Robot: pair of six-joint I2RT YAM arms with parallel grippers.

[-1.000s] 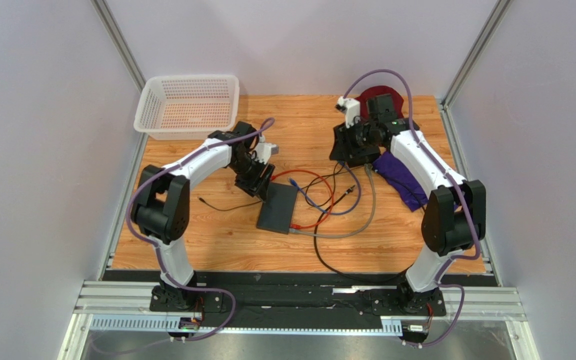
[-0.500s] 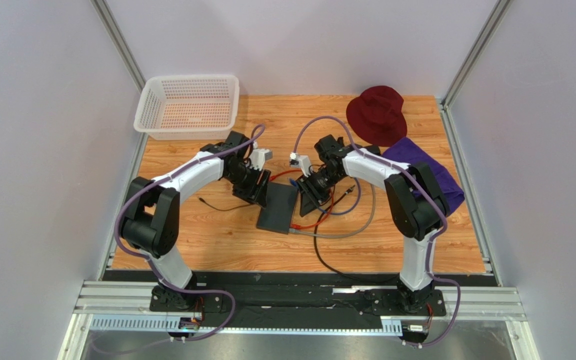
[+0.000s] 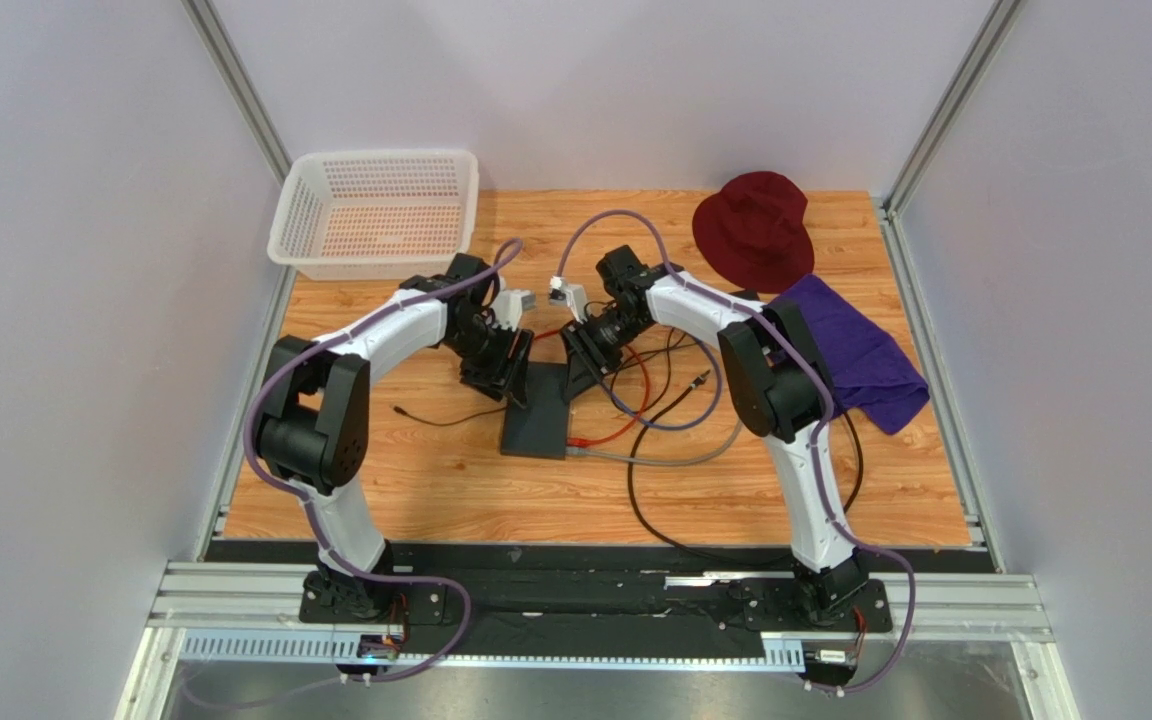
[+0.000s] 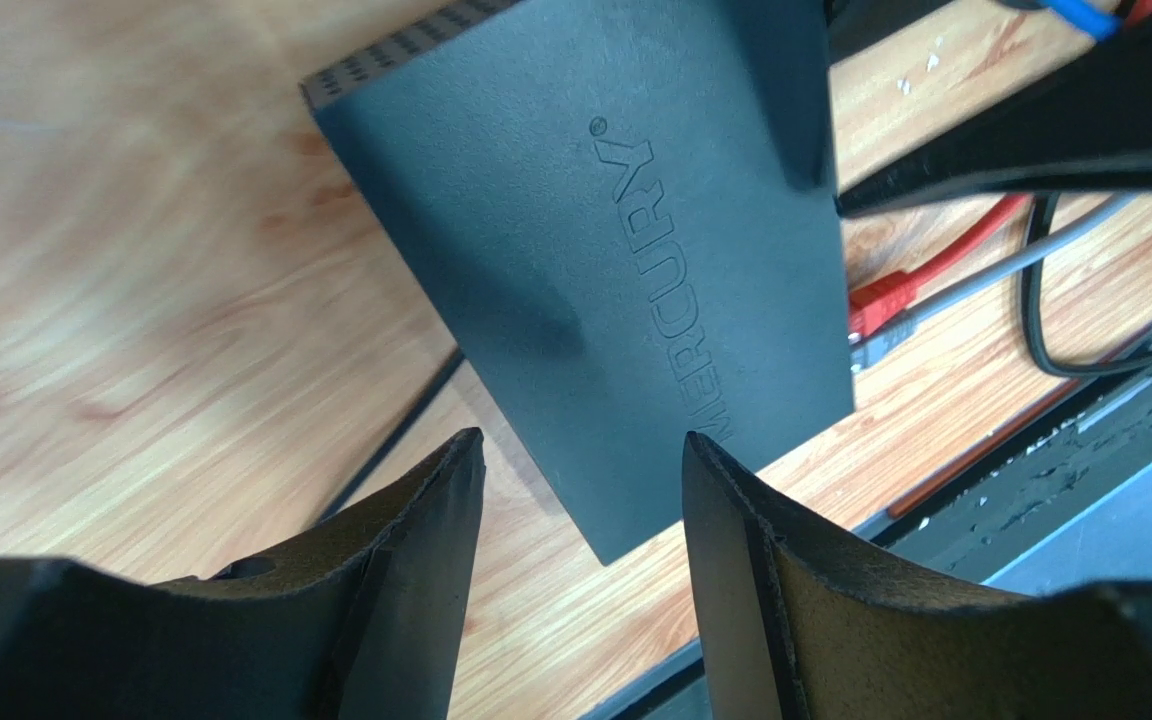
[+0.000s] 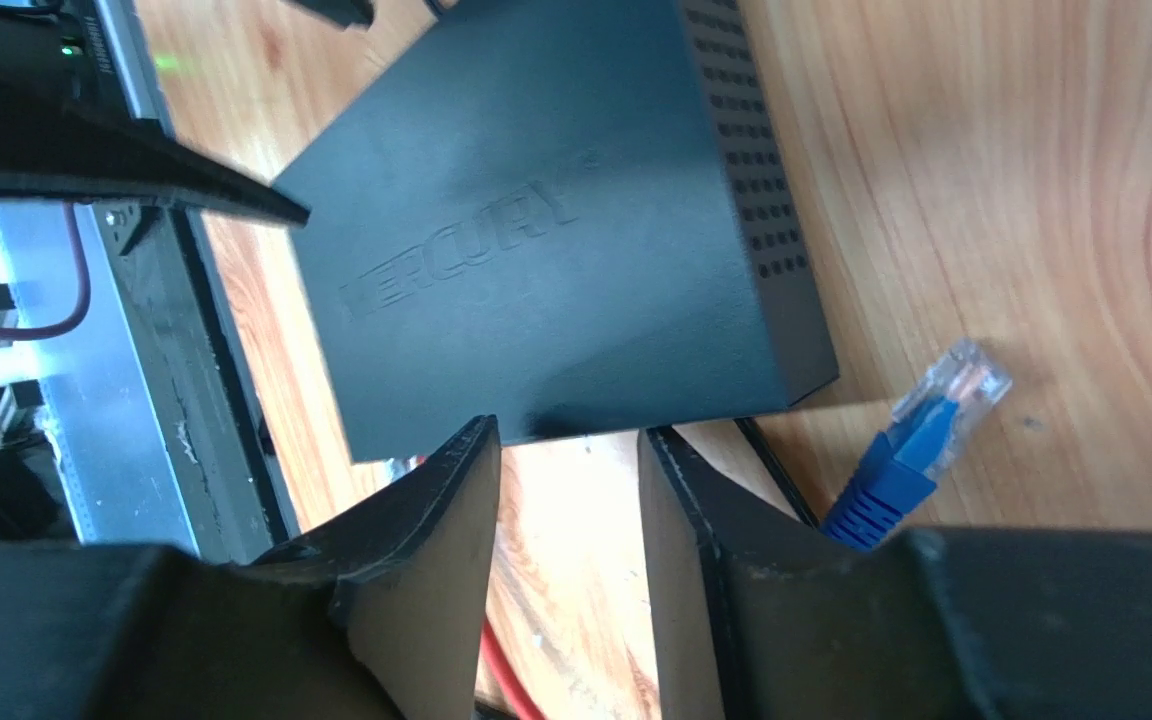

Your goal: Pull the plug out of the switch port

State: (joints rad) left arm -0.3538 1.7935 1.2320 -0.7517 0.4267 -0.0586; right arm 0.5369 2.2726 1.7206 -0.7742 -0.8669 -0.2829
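Observation:
The dark grey switch box (image 3: 537,416) lies flat mid-table; it also shows in the left wrist view (image 4: 612,255) and the right wrist view (image 5: 537,255). A red plug (image 4: 883,293) and a grey plug (image 4: 871,348) sit in its port edge, with the sockets themselves hidden. A loose blue plug (image 5: 913,450) lies on the wood beside the box. My left gripper (image 3: 504,375) is open and empty over the box's far-left corner (image 4: 582,465). My right gripper (image 3: 585,353) is open and empty at the far-right corner (image 5: 567,443).
Red, blue, grey and black cables (image 3: 657,405) tangle right of the box, and a thin black lead (image 3: 432,408) lies to its left. A white basket (image 3: 376,210) stands back left. A dark red hat (image 3: 755,225) and a purple cloth (image 3: 853,353) lie at the back right.
My right arm has swung from the back right, near the hat, down to the switch box's far-right corner. The box has shifted slightly left. My left gripper has stayed by the box.

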